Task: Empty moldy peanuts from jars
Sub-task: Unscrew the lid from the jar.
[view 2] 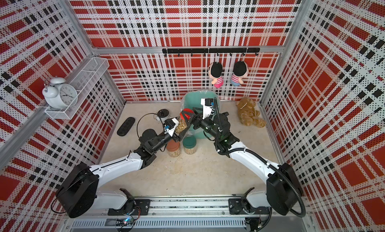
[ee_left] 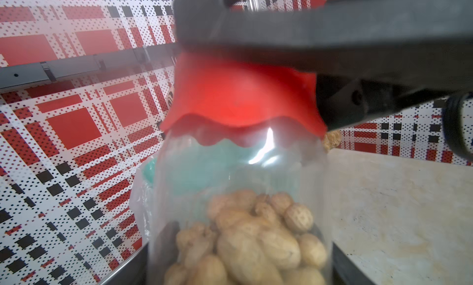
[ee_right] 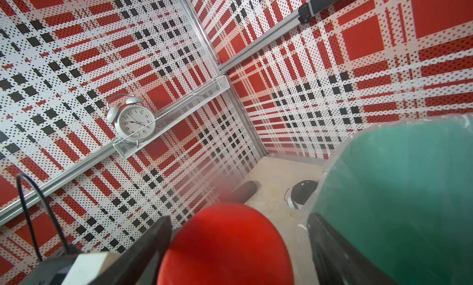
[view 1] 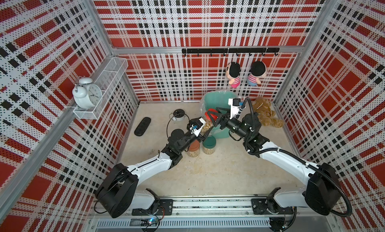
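Note:
My left gripper [view 1: 203,130] is shut on the clear jar [ee_left: 238,173], holding it tilted above the table beside the teal bin [view 1: 221,96]. Moldy peanuts [ee_left: 256,235] fill the jar's lower part. Its red lid [ee_right: 225,245] sits between the fingers of my right gripper [ee_right: 238,248], which is open. One finger [ee_right: 148,245] is at the lid's edge and the other finger [ee_right: 330,245] stands apart from it. In both top views the lid [view 2: 186,114] faces the right gripper [view 2: 188,116]. A brown-lidded jar [view 1: 193,147] and a green-lidded jar [view 1: 209,143] stand upright on the table under the left arm.
A black oblong object [view 1: 142,126] and a round black-and-white device [view 1: 178,115] with a small handle lie at the back left. A teddy bear [view 1: 265,114] lies at the back right. Two dolls [view 1: 234,74] hang on the back wall. A clock [view 1: 87,94] stands on the left wall's wire shelf.

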Motion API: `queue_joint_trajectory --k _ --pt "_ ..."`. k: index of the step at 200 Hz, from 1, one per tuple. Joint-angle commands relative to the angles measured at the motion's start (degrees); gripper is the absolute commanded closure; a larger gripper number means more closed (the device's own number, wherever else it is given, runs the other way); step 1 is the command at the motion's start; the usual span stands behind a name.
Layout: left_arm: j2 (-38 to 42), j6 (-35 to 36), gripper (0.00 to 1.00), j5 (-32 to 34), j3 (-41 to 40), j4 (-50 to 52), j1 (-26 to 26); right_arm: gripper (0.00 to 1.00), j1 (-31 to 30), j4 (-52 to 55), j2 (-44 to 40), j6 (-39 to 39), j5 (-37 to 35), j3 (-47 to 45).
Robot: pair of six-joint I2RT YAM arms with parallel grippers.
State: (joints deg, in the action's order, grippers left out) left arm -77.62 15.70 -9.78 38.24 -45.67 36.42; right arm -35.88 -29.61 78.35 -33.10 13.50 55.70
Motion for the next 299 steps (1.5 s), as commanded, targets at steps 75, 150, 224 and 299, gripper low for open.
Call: queue_joint_trajectory --k 75,150,224,299 --pt "0.10 0.22 1.00 0.05 0.07 -3.87 0.32 0.87 -0.53 1.41 1.26 0.11 3.11 1.08" --pt "0.52 -6.51 1.00 -10.37 0.56 -3.57 -5.20 1.00 0.70 1.58 1.17 9.21 13.08 1.36" --pt "-2.89 -12.90 1.00 -33.18 6.68 1.64 -12.47 1.00 5.56 -8.82 3.23 17.68 38.36 0.74" --pt "-5.99 -12.07 1.00 -37.55 10.00 5.43 -13.77 0.75 8.40 0.40 6.00 28.87 42.93 5.78"
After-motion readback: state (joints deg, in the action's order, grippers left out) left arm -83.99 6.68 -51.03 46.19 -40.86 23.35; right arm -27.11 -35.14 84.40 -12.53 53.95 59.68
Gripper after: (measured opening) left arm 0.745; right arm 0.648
